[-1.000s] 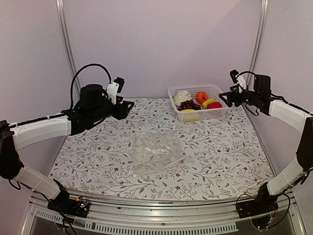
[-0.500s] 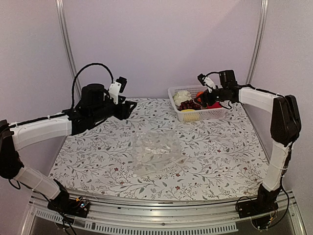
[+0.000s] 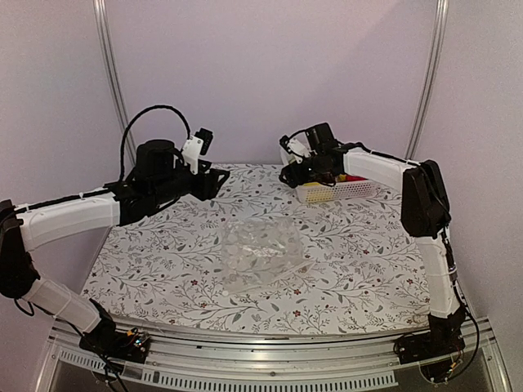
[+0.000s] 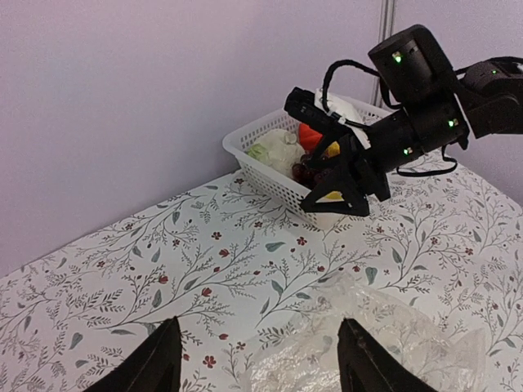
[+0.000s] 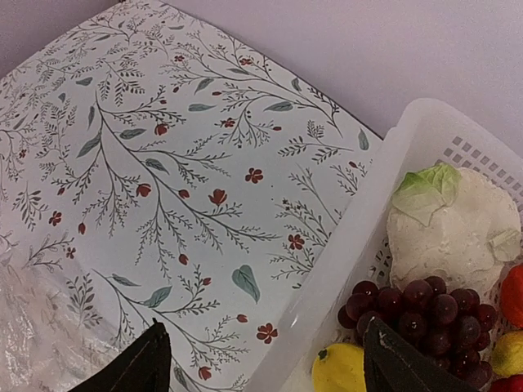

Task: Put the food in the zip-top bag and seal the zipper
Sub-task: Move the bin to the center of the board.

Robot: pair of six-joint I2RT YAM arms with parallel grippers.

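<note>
Left gripper hangs over the far-left part of the floral tablecloth with its fingers spread apart and nothing between them. From its wrist cam only the two dark tips show, cut off at the bottom edge.

A bit right and nearer, the zip-top bag lies flat in the middle of the cloth. It's clear and crinkly, so honestly I can't pick out the zipper or which edge is the mouth. It's apart from both grippers, and the left wrist view catches its crumpled corner just below the fingers.

Right gripper is also spread wide and empty, hovering at the left end of the white basket. One finger is over the cloth and the other finger over the basket.

The arm blocks most of the basket from the top cam, so the food barely shows there. The wrist cam does better: cauliflower, grape bunch and a yellow piece right under the gripper. The orange pumpkin is clipped at the right border. All food is in the basket, well apart from the bag.
</note>
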